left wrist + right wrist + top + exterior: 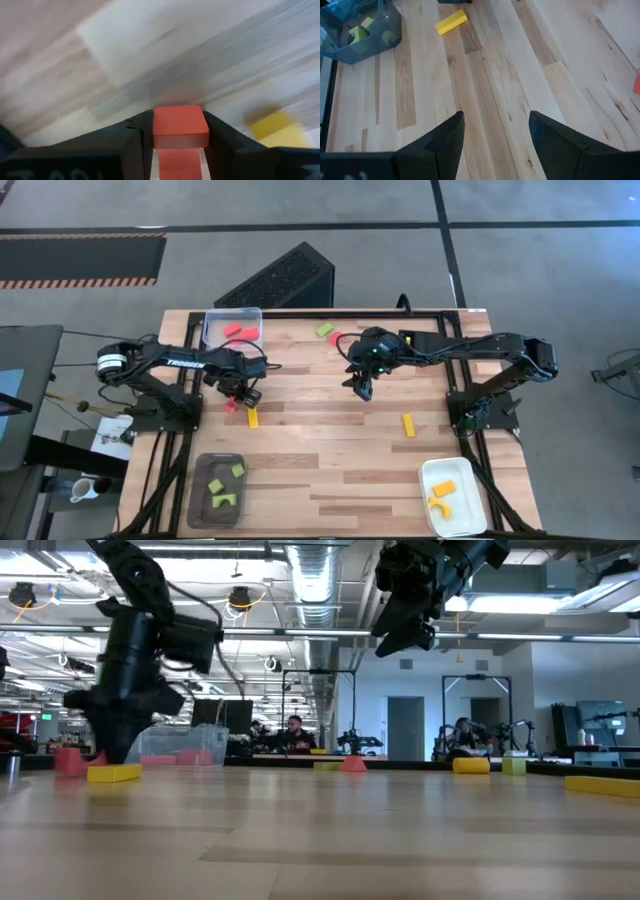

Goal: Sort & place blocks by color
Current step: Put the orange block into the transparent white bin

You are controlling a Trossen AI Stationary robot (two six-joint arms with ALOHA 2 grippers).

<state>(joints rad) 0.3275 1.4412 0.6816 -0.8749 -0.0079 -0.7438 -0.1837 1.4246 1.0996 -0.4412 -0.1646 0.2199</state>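
Clamped between the left gripper's [179, 145] dark fingers [134, 140], a red block [180, 126] fills the lower middle of the left wrist view, with a blurred yellow bar [274, 127] just to its right on the wood. From above, that gripper [240, 392] sits at the left-centre of the table [330, 470], with the same yellow bar [253, 417] just below it and a scrap of red [231, 406] beside it. White lettering on the left arm [185, 362] reads "TROSSEN".

At upper left, the clear tray [212, 321] holds red blocks [240, 331]. The dark tray [200, 480] at lower left holds green pieces [222, 489], and the white tray [428, 480] at lower right holds orange ones [441, 495].

Loose on the table are a green block [325, 330] and a red piece [335, 340] near the upper middle, and a second yellow bar [408, 424] right of centre.

The right gripper [362, 385] hangs above the table's centre, its jaws wide apart and empty; its fingers [445, 135] frame bare planks in the right wrist view, with the yellow bar [451, 22] and dark tray [360, 30] beyond.

In the low view the left gripper [112, 745] is down at the table on the frame's left by the yellow bar [113, 772], while the right one [405, 635] is raised at upper centre.
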